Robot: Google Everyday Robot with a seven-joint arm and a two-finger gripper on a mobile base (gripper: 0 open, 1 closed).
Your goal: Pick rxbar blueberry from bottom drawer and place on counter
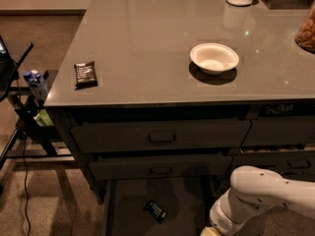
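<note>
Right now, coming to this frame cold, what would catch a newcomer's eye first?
The white bowl on the grey counter stands out most, with a black bar near its left edge. Below, the bottom drawer is open with a small snack bar on its floor. The white arm fills the lower right corner, its tool at the bottom edge right of that drawer.

In the bottom drawer (183, 198), rxbar blueberry (155, 211) lies left of the pincer (209, 231).

Two bars (85, 73) (155, 211), one bowl (214, 58), one bottle (36, 83), one counter (147, 33), one tool (208, 231) low beside the bottom drawer (179, 200).
</note>
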